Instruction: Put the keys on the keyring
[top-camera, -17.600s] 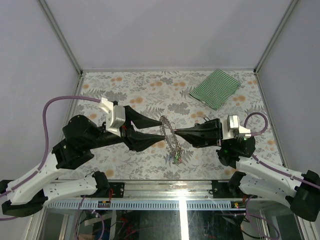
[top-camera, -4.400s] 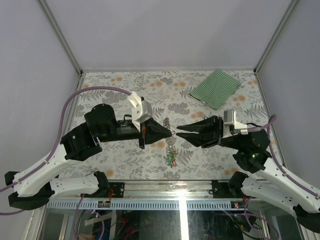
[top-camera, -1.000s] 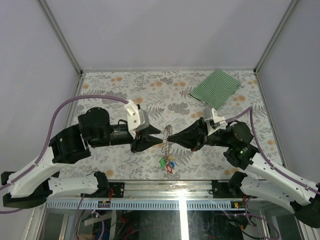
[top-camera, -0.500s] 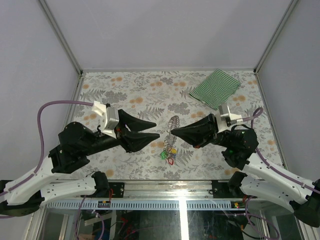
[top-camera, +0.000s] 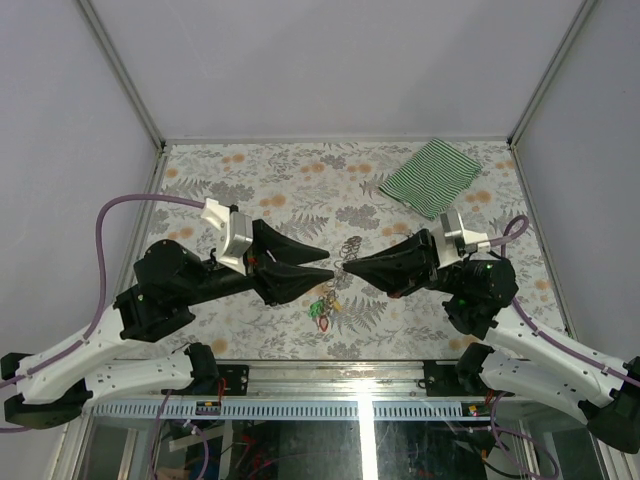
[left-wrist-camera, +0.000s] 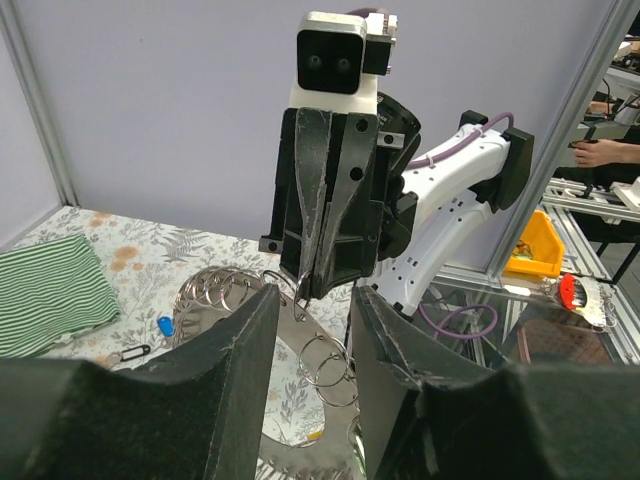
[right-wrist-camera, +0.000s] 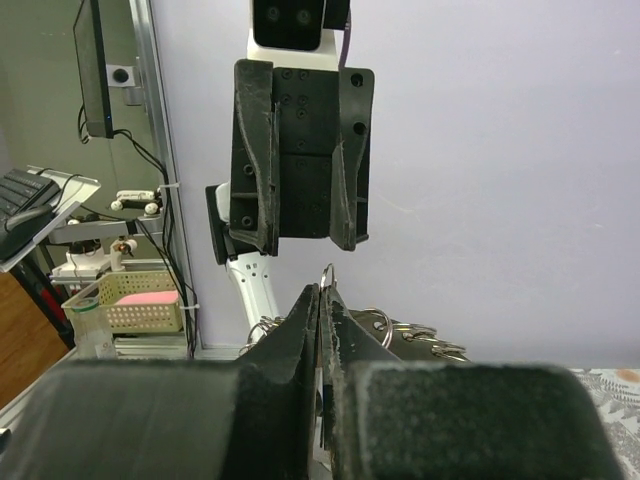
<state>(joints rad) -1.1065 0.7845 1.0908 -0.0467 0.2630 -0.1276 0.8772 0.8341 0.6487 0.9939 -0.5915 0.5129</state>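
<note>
The keyring (top-camera: 343, 252), a grey metal ring strung with small split rings, hangs above the table between both arms. My right gripper (top-camera: 346, 266) is shut on it; in the right wrist view the fingertips (right-wrist-camera: 312, 300) pinch one small ring (right-wrist-camera: 327, 274). My left gripper (top-camera: 328, 262) is open, its jaws standing on either side of the keyring (left-wrist-camera: 292, 322) without closing on it. Several keys (top-camera: 323, 305) with red, green, blue and yellow tags dangle below the ring. The left wrist view shows my right gripper (left-wrist-camera: 306, 288) head-on, plus a blue-tagged key (left-wrist-camera: 165, 326) and a black one (left-wrist-camera: 130, 352) on the table.
A green-striped cloth (top-camera: 432, 176) lies at the back right of the floral table (top-camera: 250, 180). Grey walls and metal posts close in the table on three sides. The arm bases stand at the near edge.
My left gripper is still at the keyring, and its open jaws, now narrower, straddle it. The keyring and hanging keys have shifted slightly. The right gripper stays shut on the ring.
</note>
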